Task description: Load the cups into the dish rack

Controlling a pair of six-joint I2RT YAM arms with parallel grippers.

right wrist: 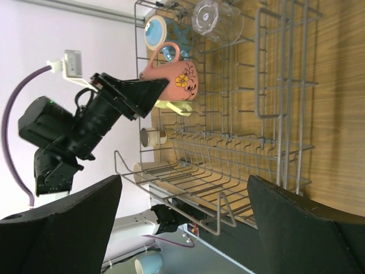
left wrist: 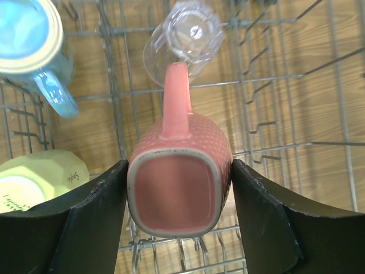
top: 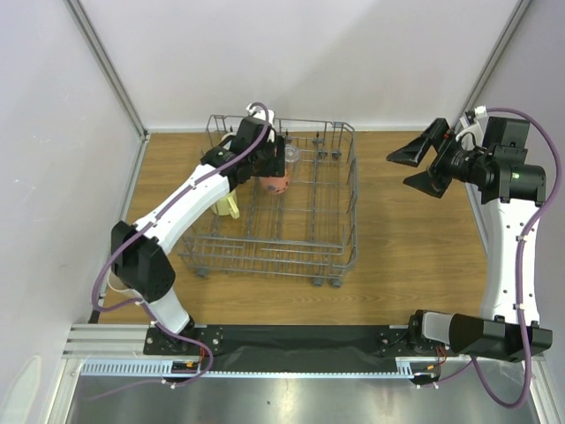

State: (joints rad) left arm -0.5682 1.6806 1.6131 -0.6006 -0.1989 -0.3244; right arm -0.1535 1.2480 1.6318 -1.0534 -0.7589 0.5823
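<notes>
Slippage is judged the chief hazard, since the salmon-pink, dotted ceramic mug (left wrist: 181, 154) is clenched by the left claw (left wrist: 179, 197) only across its smooth rounded sides, with a finger pressed flat against each flank. The mug is held inside the large grey wire dish rack (top: 344, 221), in its far-left part. Its base is turned toward the wrist and its handle points away toward the rack's far wall. Whether its rim rests on the wires cannot be told. A clear glass cup (left wrist: 185, 34) lies just beyond the handle tip, so a further push toward the far wall would probably knock it or tip it off its tines. A blue mug with a cream rim (left wrist: 31, 40) and a pale yellow faceted cup (left wrist: 40, 182) sit nearer the rack's left wall. The yellow cup could be nudged if the fingers are spread wide at release. The handle could also be caught on an upright tine, which would twist the mug in the grip. The right claw (top: 402, 170) is spread wide and empty, well off the rack's right side above the wooden surface (top: 415, 256).
</notes>
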